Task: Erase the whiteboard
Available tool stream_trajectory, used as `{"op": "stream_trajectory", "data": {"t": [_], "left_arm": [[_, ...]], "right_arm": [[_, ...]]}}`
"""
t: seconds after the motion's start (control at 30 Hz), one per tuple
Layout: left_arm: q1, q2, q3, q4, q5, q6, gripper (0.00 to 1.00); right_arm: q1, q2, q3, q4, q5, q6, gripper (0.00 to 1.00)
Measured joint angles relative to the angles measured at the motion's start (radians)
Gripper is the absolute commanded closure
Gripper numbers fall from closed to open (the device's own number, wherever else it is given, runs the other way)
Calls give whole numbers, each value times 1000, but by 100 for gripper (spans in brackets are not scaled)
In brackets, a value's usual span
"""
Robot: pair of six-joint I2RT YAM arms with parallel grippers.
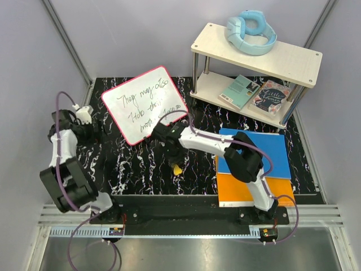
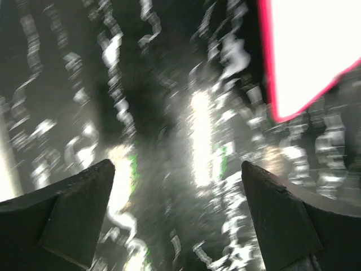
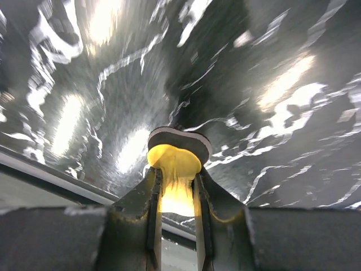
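The whiteboard point(image 1: 144, 104), white with a pink-red rim and black handwriting, lies tilted on the black marbled mat at the back left. One of its corners shows in the left wrist view point(image 2: 310, 51). My right gripper point(image 1: 174, 161) hangs just in front of the board's near edge, shut on a yellow eraser point(image 1: 177, 169). In the right wrist view the gripper point(image 3: 176, 176) pinches the yellow eraser point(image 3: 174, 161), whose dark felt face points at the mat. My left gripper point(image 1: 97, 131) is open and empty left of the board, its jaws wide apart over the mat point(image 2: 177, 214).
A two-level wooden shelf point(image 1: 293, 56) stands at the back right, with light blue headphones point(image 1: 251, 31) on top and two books point(image 1: 240, 91) below. A blue flat rectangle point(image 1: 276, 149) and an orange one point(image 1: 231, 189) lie at the right front. The black marbled mat point(image 1: 135, 169) covers the table.
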State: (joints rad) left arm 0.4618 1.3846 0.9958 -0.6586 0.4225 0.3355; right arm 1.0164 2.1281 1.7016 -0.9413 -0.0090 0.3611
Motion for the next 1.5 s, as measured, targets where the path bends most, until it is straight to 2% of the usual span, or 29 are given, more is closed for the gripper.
{"op": "stream_trajectory", "data": {"t": [0.13,0.2,0.33,0.43,0.77,0.87,1.03,1.17,1.37,1.5], "left_arm": [[138,146,62,-10,345,-3,1],[174,234,101,-21,497,-1,1],[177,397,172,-43,716,11,4],[167,487,223,-52,809,21,5],[76,602,394,-50,858,35,11],[37,618,418,-3,829,-5,19],[-7,648,425,129,779,-128,24],[-19,697,460,192,767,-195,36],[-33,726,508,212,783,-235,47],[-41,734,530,217,789,-236,61]], "right_arm": [[-64,-54,0,61,-3,25,100],[-101,-76,2,100,-6,40,100],[-167,-87,27,173,-13,62,100],[-197,-83,71,199,-30,72,100],[-223,49,325,260,-88,89,100],[-240,97,377,265,-106,98,100],[-283,178,480,264,-133,114,100],[-312,228,570,263,-147,116,100],[-338,274,671,261,-151,107,100],[-347,304,702,264,-151,98,100]]}}
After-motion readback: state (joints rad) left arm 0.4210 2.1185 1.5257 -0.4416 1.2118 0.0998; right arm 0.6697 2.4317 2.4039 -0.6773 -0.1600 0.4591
